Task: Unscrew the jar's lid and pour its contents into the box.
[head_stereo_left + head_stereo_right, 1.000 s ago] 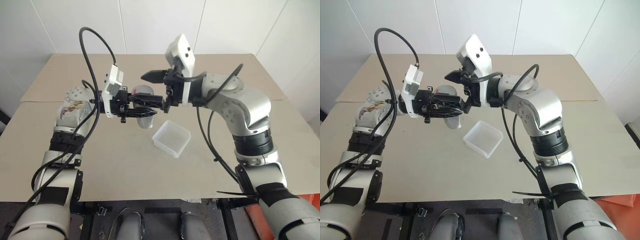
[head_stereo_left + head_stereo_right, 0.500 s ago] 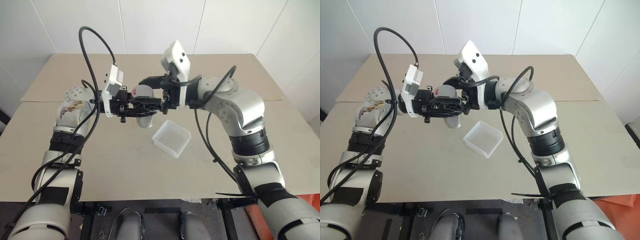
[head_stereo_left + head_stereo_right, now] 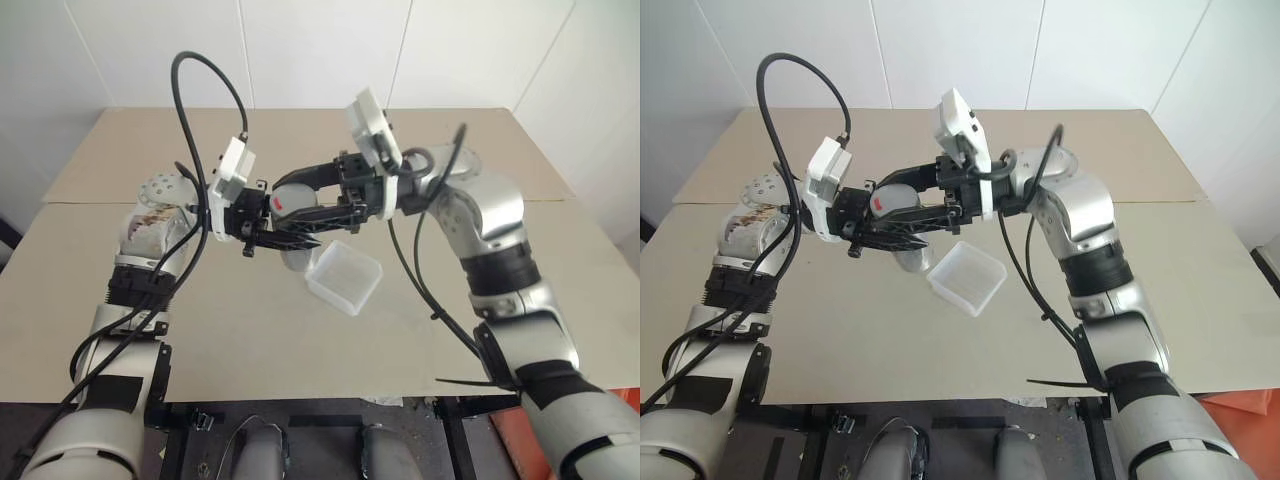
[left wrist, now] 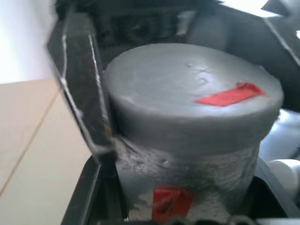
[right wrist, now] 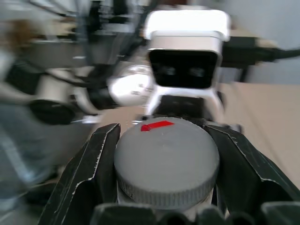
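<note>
- Overhead, left eye view: the left gripper point(image 3: 300, 228) is clamped on the jar point(image 3: 296, 256), held in the air above the tan table point(image 3: 200, 310); the jar's silver-grey body hangs below the black fingers.
- The lid point(image 3: 296, 193) is grey with a red mark, still on top of the jar; the right gripper point(image 3: 305, 190) comes in from 3 o'clock and is closed around it.
- The box point(image 3: 345, 277) sits on the table at about 4 o'clock from the jar, just beside it, translucent, open side up. Contents can't be made out in it.
- Right eye view: same layout, jar point(image 3: 910, 258) under the two grippers, box point(image 3: 965, 278) at 4 o'clock of it.
- Left wrist view: lid point(image 4: 192, 98) close up, red strip on its top at 2 o'clock; jar wall point(image 4: 187, 173) below it with a red patch at 6 o'clock; a black finger of the right gripper point(image 4: 82, 89) presses the lid's side at 9 o'clock.
- Right wrist view: lid point(image 5: 166, 164) sits between the right gripper's two black fingers point(image 5: 86, 173), both touching its ribbed rim at 9 and 3 o'clock; red mark near 12 o'clock on the lid top.
- Jar's contents: can't tell apart from the red patch.
</note>
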